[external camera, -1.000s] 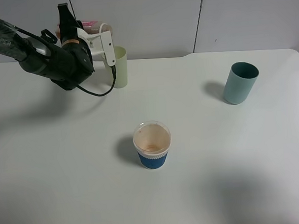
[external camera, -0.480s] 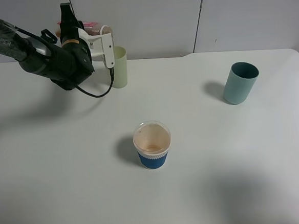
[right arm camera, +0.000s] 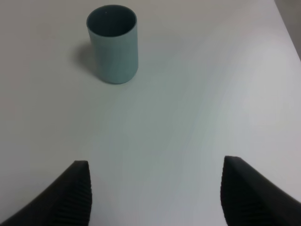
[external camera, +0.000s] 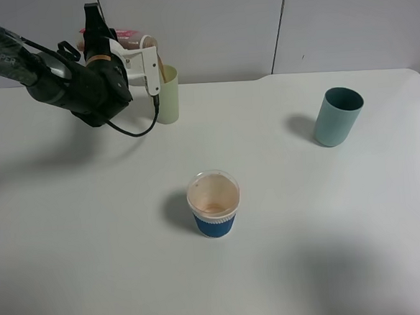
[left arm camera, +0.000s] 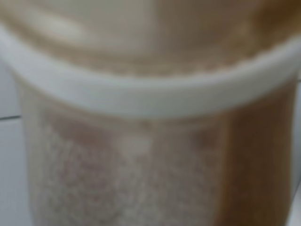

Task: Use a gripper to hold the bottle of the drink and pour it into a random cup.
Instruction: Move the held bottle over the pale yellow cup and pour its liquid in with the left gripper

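Observation:
At the back left of the table, my left gripper (external camera: 121,47) is shut on the bottle (external camera: 135,40), which lies tipped on its side with its neck over the pale yellow-green cup (external camera: 168,95). A thin brown line runs from the neck into the cup's mouth. The left wrist view is filled by a blurred close-up of the bottle (left arm camera: 150,141), showing brown drink and a white neck ring. My right gripper (right arm camera: 155,197) is open above bare table, and its arm does not show in the exterior high view.
A blue-sleeved clear cup (external camera: 214,203) with a white rim stands mid-table. A teal cup (external camera: 337,116) stands at the right and shows as the teal cup (right arm camera: 113,44) ahead of my right gripper. A black cable (external camera: 137,128) loops from the left wrist beside the pale cup.
The bottle has tipped further, its neck moving out over the pale cup. A thin brown stream now shows. The cups have not moved.

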`<state>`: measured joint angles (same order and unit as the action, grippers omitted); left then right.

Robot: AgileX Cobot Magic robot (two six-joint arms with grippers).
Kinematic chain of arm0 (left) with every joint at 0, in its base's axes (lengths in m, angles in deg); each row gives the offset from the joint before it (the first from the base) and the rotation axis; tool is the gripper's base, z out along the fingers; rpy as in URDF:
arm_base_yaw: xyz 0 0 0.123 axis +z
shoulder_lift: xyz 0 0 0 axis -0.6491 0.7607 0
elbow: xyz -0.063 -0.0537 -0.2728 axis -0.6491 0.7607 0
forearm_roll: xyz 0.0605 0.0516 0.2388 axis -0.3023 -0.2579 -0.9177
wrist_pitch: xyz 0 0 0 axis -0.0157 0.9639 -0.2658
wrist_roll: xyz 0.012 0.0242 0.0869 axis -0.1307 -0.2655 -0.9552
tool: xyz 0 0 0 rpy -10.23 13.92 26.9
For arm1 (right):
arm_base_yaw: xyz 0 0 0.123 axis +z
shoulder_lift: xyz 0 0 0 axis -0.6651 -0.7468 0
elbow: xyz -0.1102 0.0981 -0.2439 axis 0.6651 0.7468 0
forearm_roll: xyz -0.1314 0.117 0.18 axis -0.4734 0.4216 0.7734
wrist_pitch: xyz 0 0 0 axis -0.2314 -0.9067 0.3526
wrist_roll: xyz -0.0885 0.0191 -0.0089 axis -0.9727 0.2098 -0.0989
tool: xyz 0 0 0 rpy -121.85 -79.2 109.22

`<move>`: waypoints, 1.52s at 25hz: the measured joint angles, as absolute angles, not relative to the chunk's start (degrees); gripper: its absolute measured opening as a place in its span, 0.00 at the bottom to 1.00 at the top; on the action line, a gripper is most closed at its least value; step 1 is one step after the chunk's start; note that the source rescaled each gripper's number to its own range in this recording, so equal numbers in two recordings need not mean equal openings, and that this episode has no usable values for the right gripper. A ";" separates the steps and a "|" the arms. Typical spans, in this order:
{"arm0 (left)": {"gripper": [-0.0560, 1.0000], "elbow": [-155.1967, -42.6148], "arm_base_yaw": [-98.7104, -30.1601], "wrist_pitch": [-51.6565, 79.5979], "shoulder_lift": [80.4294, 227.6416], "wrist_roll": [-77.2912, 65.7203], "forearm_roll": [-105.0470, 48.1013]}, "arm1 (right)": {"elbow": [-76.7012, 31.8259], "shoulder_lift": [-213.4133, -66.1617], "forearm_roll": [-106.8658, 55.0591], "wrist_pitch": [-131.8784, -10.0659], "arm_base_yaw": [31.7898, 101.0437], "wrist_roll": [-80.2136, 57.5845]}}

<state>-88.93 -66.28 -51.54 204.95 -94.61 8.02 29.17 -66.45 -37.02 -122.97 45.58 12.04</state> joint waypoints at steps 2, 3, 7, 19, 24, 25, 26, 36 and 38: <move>0.06 -88.93 -66.28 -51.59 204.95 -94.99 8.02 | 29.17 -66.45 -37.02 -122.97 45.58 12.04; 0.06 -88.93 -66.28 -51.59 204.95 -95.52 8.02 | 29.17 -66.45 -37.02 -122.97 45.58 12.04; 0.06 -88.93 -66.28 -51.69 204.95 -96.92 7.97 | 29.17 -66.45 -37.02 -122.97 45.58 12.04; 0.06 -88.93 -66.28 -52.04 204.95 -97.43 7.02 | 29.17 -66.45 -37.02 -122.97 45.58 12.04; 0.06 -88.93 -66.28 -52.11 204.95 -98.38 6.77 | 29.17 -66.45 -37.02 -122.97 45.58 12.04; 0.06 -88.93 -66.28 -52.28 204.95 -98.62 6.77 | 29.17 -66.45 -37.02 -122.97 45.58 12.04; 0.06 -88.93 -66.28 -52.48 204.95 -98.64 6.73 | 29.17 -66.45 -37.02 -122.97 45.58 12.04; 0.06 -88.93 -66.28 -52.54 204.95 -98.64 6.38 | 29.17 -66.45 -37.02 -122.97 45.58 12.04; 0.06 -88.93 -65.98 -52.54 204.95 -98.64 5.86 | 29.17 -66.45 -37.02 -122.97 45.58 12.04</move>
<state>-88.93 -65.98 -52.54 204.95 -98.64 5.86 29.17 -66.45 -37.02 -122.97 45.58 12.04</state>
